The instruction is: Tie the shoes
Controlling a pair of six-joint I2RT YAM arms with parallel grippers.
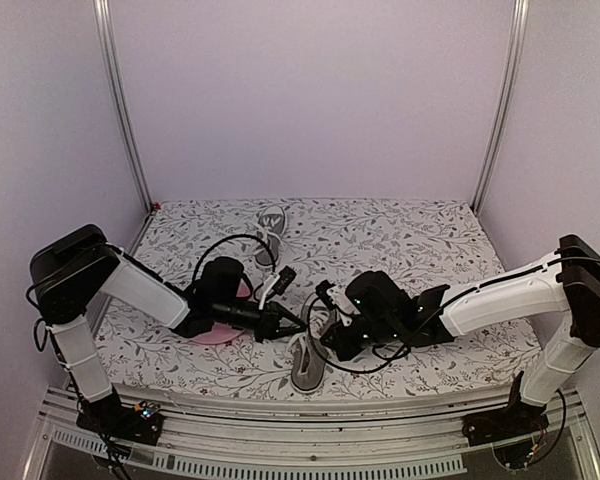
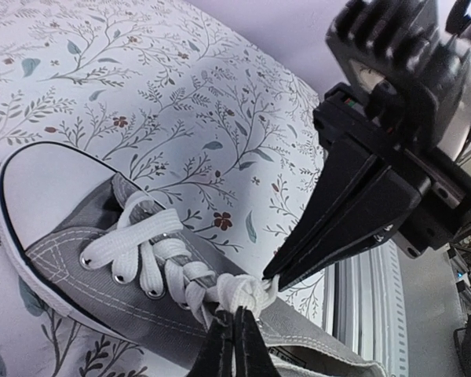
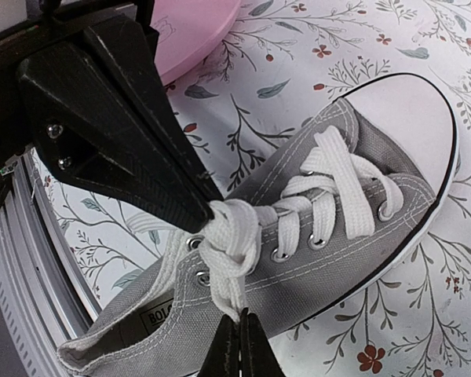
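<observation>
**Work position.** The near shoe (image 1: 308, 365) lies on the floral-patterned table (image 1: 410, 240), close to the front edge and between the two arms. It is a grey canvas low-top with a white toe cap (image 3: 408, 126) and a white lace (image 3: 345, 204). In the overhead view its toe points away from the front edge. The far shoe (image 1: 270, 222) sits well apart, near the back of the table, with neither arm touching it.

**Lace.** The lace crosses through the eyelets and gathers into a bunched knot (image 3: 231, 232) at the top of the lacing, just ahead of the shoe opening. One flat strand runs from the knot across the collar toward the heel.

**Left gripper** (image 2: 234, 326). Clenched — the fingers meet with no gap and pinch the lace at the knot. From the right wrist camera, its black fingers come in from the upper left and the tips end against the bunched lace.

**Right gripper** (image 3: 239, 334). Clenched — the fingers are pressed together on a strand that hangs from the knot. From the left wrist camera, its tips touch the knot on the side opposite the left gripper.

**Other items.** A pink plate (image 1: 212, 335) lies partly under the left arm, just beside the near shoe.
</observation>
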